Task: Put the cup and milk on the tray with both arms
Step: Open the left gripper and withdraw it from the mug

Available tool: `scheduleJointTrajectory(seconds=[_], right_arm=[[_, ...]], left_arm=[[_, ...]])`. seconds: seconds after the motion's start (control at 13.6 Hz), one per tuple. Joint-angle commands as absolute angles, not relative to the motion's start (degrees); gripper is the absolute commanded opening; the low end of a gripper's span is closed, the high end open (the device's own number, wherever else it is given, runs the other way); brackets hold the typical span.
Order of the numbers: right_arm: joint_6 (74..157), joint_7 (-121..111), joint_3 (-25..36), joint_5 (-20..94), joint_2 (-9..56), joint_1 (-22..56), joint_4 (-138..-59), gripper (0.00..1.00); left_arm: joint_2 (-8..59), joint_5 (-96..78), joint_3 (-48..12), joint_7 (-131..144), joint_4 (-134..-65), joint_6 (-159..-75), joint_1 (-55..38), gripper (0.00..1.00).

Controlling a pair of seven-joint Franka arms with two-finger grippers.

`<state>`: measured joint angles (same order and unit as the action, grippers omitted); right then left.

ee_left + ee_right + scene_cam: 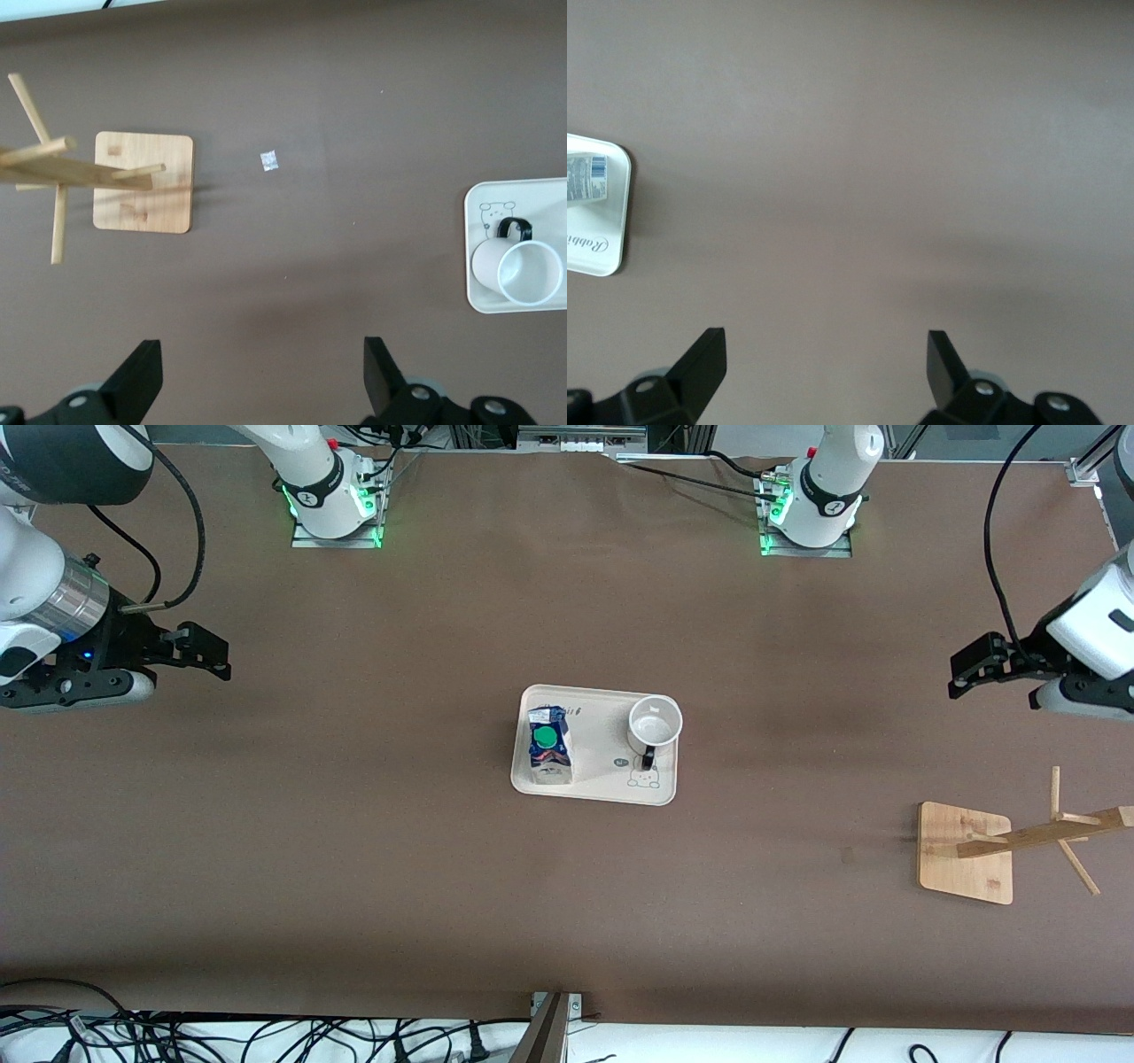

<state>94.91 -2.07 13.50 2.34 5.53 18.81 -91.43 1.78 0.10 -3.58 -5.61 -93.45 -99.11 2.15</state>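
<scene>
The cream tray [602, 766] lies at the middle of the table. The milk carton [549, 746] stands upright on it at the end toward the right arm. The white cup [655, 724] stands upright on its end toward the left arm, handle toward the front camera. My right gripper [213, 657] hangs open and empty over bare table at the right arm's end. My left gripper [970, 666] hangs open and empty over bare table at the left arm's end. The left wrist view shows its open gripper [263, 372], the cup [523, 270] and the tray [478, 204]. The right wrist view shows its open gripper [826, 367], the tray's corner [594, 257] and the milk [585, 177].
A wooden square-based rack [966, 852] with pegs stands toward the left arm's end, nearer the front camera than the left gripper; it also shows in the left wrist view [142, 181]. A tiny scrap [269, 160] lies on the table beside it. Cables run along the table's near edge.
</scene>
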Motion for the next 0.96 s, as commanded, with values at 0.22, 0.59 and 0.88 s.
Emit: scheduleJointTrajectory(seconds=[0.22,0.59,0.88], right_arm=[[93.95,-1.76,12.57,2.11,5.45,19.94,-90.7,1.0],[94.04,-1.94,12.22,2.2,5.36,19.95,-90.53,1.0],[94.31,-2.37,12.39,2.11,5.54,19.51,-90.26,1.0]], left_arm=[[-1.76,4.13,-1.05,-8.96,-97.74,-98.63,-0.88,1.0],[-1.67,3.43,-1.14,-7.82,-96.77,-97.73,-0.7,1.0],[-1.06,3.34,-1.14,-6.51,-95.54,-96.16,-0.88,1.0]])
